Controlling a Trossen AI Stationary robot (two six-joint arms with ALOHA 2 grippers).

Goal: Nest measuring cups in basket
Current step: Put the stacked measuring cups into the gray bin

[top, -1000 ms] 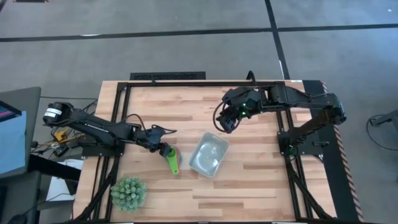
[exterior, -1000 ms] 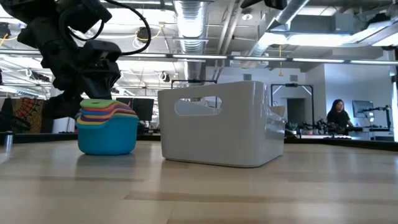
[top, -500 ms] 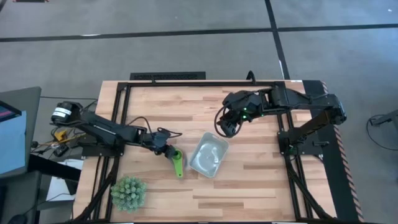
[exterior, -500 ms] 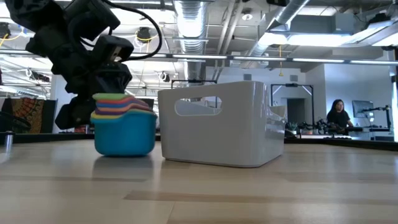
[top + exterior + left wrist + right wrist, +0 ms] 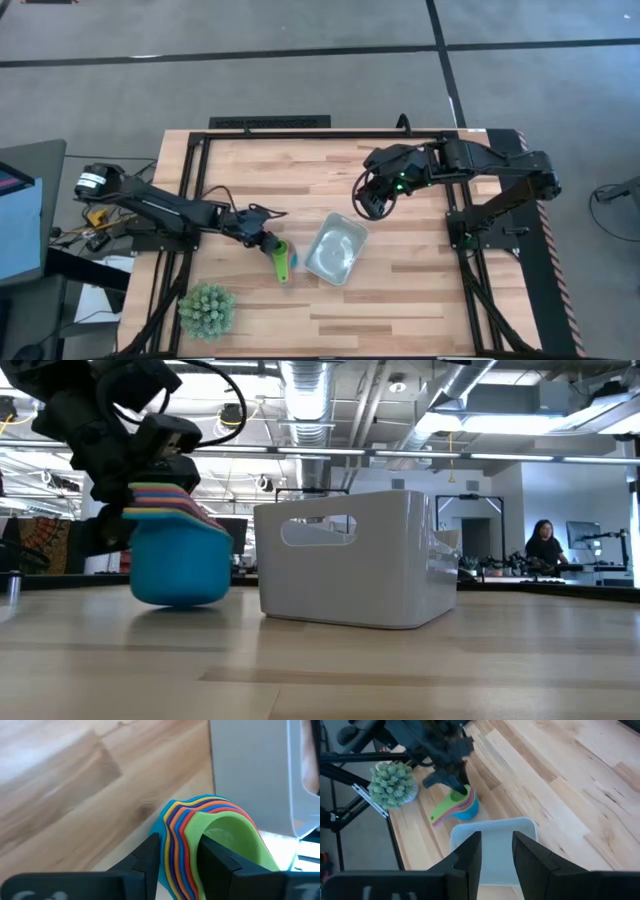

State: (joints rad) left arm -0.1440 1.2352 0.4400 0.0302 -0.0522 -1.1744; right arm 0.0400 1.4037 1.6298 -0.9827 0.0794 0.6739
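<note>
Right now I am looking down on the wooden bench [image 5: 400, 290], with both arms reaching in over it. Next in size, the basket [image 5: 335, 250] is sitting just beyond my left gripper [image 5: 262, 236], on the side toward the right arm, and it is lying almost directly under my right gripper [image 5: 370, 205], slightly ahead of it in the right wrist view. From the low camera the basket [image 5: 350, 555] is showing a pale wall with a slot handle cut into it.

My left gripper is pinching the nested stack of measuring cups [image 5: 281, 260] by the rim, one finger inside the green bowl and one outside the teal one, as the left wrist view [image 5: 210, 845] is showing. The stack is tilting, its teal bottom [image 5: 180, 565] held just clear of the bench just beside the basket wall, apart from it by a narrow gap. The green handle is pointing away from the gripper toward the near edge of the bench.

My right gripper is hovering above the basket with its fingers spread and nothing between them.

Behind my left gripper, toward the near left corner of the bench, the spiky green plant ball [image 5: 206, 309] is sitting well apart from the cups.

Far off in the room, a person [image 5: 545, 545] is sitting at a desk.
</note>
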